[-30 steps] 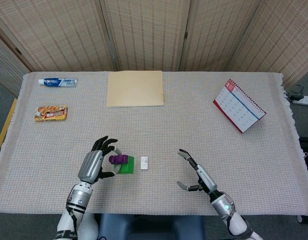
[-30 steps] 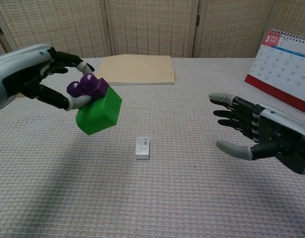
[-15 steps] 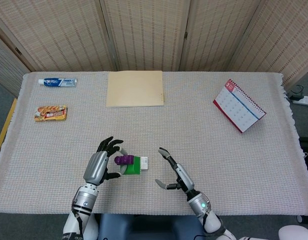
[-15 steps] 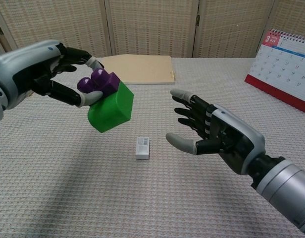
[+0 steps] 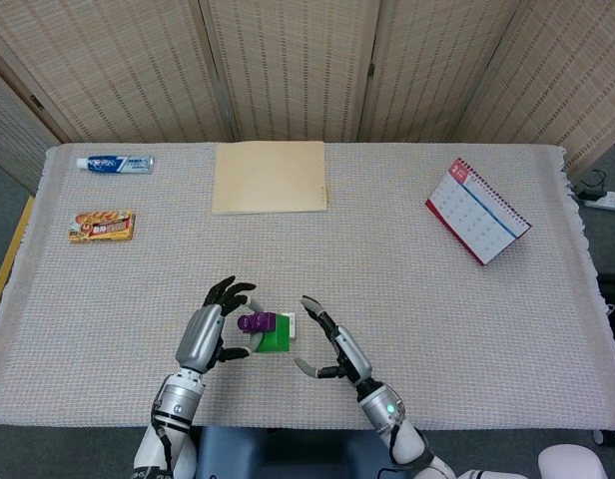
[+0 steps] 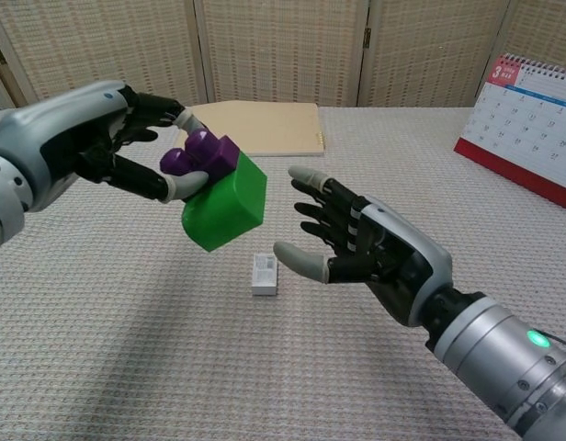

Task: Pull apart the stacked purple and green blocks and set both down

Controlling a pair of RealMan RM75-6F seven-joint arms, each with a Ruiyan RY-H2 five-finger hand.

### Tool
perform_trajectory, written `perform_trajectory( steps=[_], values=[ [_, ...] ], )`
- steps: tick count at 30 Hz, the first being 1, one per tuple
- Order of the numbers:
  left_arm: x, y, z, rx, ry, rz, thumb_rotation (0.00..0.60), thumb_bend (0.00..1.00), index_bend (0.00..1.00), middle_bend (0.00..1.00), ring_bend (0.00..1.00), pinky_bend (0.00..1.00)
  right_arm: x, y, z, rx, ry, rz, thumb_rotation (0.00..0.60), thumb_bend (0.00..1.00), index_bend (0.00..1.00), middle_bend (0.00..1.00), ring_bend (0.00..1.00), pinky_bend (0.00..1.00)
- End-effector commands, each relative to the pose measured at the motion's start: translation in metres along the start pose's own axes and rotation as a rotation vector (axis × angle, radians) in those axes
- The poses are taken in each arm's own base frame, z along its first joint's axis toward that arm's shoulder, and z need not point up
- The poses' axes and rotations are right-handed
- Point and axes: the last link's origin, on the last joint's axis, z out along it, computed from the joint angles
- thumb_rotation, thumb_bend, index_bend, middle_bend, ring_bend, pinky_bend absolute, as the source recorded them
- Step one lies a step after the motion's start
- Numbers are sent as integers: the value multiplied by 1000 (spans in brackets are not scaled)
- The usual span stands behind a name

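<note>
Since a second ago the right hand (image 6: 356, 248) has swung in, fingers spread and empty, just right of the green block (image 6: 225, 204), which hangs above the table (image 6: 127, 349) under the purple block (image 6: 205, 154) pinched by the left hand (image 6: 90, 138).

Woven folding screens (image 5: 288, 60) (beige, panelled) stand behind the cloth-covered table (image 5: 407, 289).

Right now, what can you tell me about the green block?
The green block is bright, smooth and plastic-looking, with rounded edges. It hangs tilted in the air above the table, stuck under the smaller purple block. The left hand pinches the purple block on top. The open right hand is close beside it, not touching yet.
</note>
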Motion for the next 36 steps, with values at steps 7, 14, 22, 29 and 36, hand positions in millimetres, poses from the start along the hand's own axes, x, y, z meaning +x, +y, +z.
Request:
perform_trajectory(
  steps=[7, 14, 22, 29, 36],
  values=[
    [-11, 0, 1, 3, -21, -65, 600, 513, 750, 248, 25, 0, -6, -1, 4, -3, 2, 80, 600, 354, 0, 0, 0, 0],
    [-22, 4, -1, 0, -20, -122, 600, 518, 750, 251, 27, 0, -8, -1, 5, -11, -3, 139, 600, 354, 134, 0, 0, 0],
    [-34, 8, 2, -5, -18, -142, 600, 520, 750, 252, 28, 0, -9, 1, 4, -25, 2, 243, 600, 355, 300, 1, 22, 0],
    [-35, 6, 2, 4, -18, -154, 600, 520, 750, 252, 28, 0, -8, 1, 4, -18, 25, 248, 600, 354, 563, 140, 157, 0],
    [-31, 9, 5, -18, -14, -122, 600, 525, 750, 252, 27, 0, -8, -2, 3, -19, 51, 235, 600, 354, 809, 268, 242, 0]
  ],
)
